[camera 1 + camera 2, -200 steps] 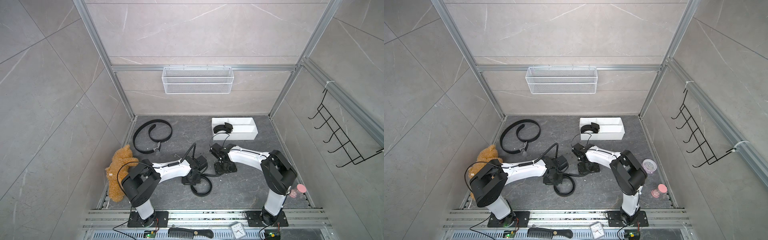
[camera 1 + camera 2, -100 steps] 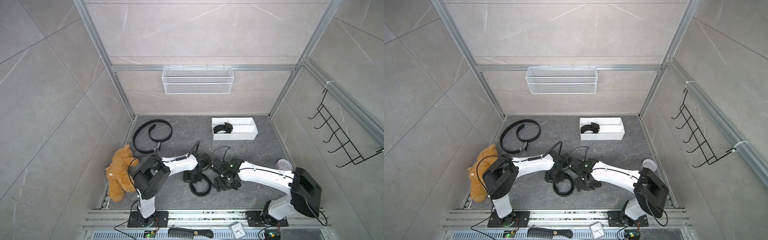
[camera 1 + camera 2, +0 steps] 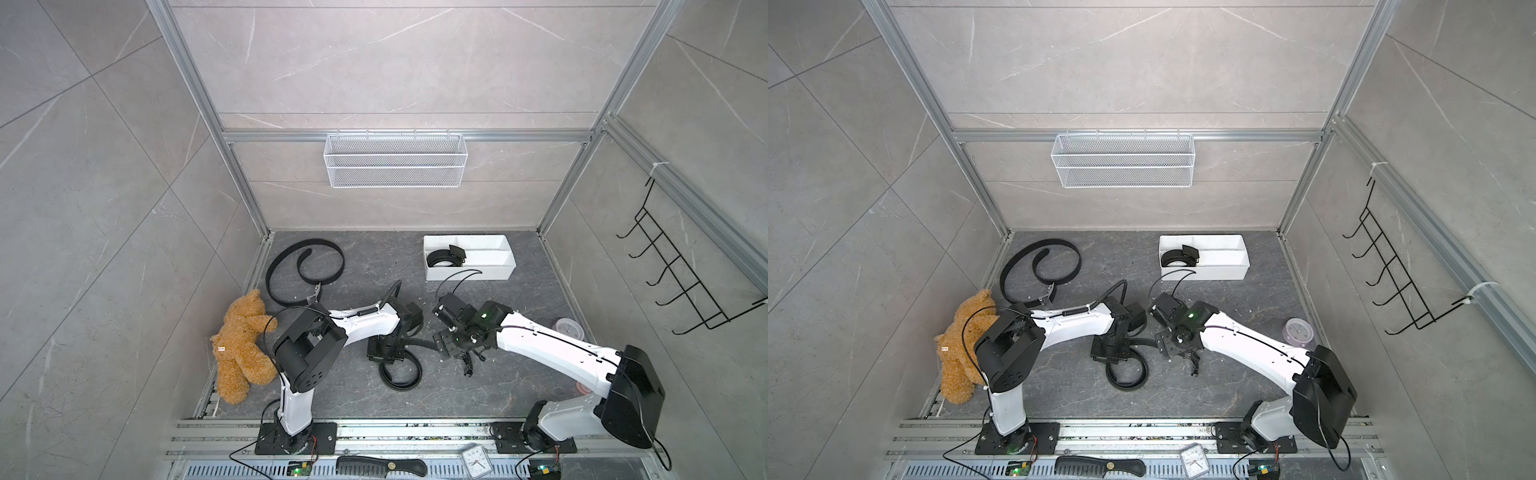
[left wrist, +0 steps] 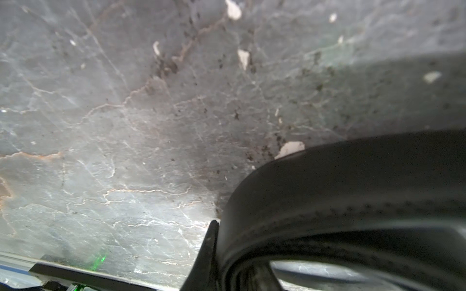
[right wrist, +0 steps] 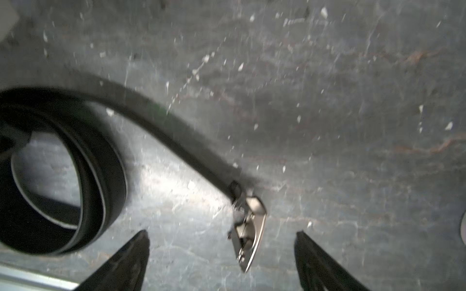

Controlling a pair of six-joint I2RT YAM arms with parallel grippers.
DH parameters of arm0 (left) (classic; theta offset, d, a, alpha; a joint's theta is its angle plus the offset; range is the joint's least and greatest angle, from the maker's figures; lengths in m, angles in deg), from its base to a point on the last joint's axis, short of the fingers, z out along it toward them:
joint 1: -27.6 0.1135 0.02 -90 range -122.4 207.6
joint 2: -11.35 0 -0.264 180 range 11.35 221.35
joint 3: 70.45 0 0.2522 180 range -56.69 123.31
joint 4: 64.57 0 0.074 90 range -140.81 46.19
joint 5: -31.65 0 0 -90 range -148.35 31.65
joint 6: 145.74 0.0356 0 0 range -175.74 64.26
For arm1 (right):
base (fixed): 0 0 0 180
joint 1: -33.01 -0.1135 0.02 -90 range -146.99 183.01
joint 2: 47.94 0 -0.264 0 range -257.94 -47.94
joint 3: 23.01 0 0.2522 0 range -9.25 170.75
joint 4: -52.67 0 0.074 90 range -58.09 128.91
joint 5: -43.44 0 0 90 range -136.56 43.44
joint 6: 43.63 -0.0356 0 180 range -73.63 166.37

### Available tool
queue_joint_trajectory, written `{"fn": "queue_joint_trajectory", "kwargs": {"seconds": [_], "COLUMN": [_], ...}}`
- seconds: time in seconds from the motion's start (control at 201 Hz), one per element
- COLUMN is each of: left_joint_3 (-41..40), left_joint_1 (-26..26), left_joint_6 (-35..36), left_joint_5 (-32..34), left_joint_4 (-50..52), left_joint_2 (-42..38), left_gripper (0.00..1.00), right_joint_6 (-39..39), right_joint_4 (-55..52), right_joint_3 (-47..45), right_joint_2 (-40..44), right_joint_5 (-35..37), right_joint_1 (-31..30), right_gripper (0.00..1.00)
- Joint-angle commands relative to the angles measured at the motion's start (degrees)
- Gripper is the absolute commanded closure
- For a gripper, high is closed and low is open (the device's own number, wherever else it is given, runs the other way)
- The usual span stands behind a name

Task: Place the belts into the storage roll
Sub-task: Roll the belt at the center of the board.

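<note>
the right tool [image 5: 221,232] hangs low over the tabletop [image 5: 353,126] with its jaws spread wide and nothing between them but air. the metal buckle [image 5: 249,226] lies flat just under the gap, touching neither finger. from that buckle a strap runs toward 9 o'clock into the coiled belt [image 5: 111,181], which stands on edge near the tabletop's middle. the left tool [image 3: 388,351] sits on the coil's 12 o'clock side, drawn narrow. its wrist view shows the strap pressed against one finger [image 4: 210,252], so it looks clamped on the coil, though the other finger is hidden.

at about 1 o'clock from the tools, well apart, is the storage roll [image 3: 469,272], with one wound belt [image 3: 440,261] already at its 9 o'clock end. a third belt [image 3: 309,243] sprawls in a loose loop at 10 o'clock, untouched.

my reading: this is the second belt, mid-winding – one tool anchors the coil, the other lines up on the free end. the next move calls for a short descent, closing squarely on the buckle, then wrapping the tail tight before the carry to a free compartment.
</note>
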Motion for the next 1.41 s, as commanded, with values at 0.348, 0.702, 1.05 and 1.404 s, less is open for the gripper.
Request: {"fn": "queue_joint_trajectory", "kwargs": {"seconds": [0.348, 0.702, 1.05, 1.404], "left_joint_3": [2.04, 1.7, -1.85, -3.24], "left_joint_1": [2.82, 3.1, 3.1, 3.62], "left_joint_6": [0.49, 1.24, 0.13, -1.91], "left_joint_5": [6.72, 7.0, 6.51, 9.24], "left_joint_4": [-6.38, -5.76, -6.85, -7.6], "left_joint_2": [4.6, 4.52, 2.53, 0.93], "left_gripper": [1.0, 1.0, 0.95, 0.91], "right_joint_6": [24.18, 20.45, 11.86, 1.16], "right_joint_4": [11.03, 15.35, 12.62, 9.61], "right_joint_3": [1.24, -1.27, 0.67, -2.02], "right_joint_2": [-9.16, -13.26, -18.22, -17.75], "right_joint_5": [-20.19, -15.37, -13.13, -5.39], "right_joint_1": [4.72, 3.82, 0.79, 0.72], "right_gripper": [0.25, 0.34, 0.49, 0.82]}}
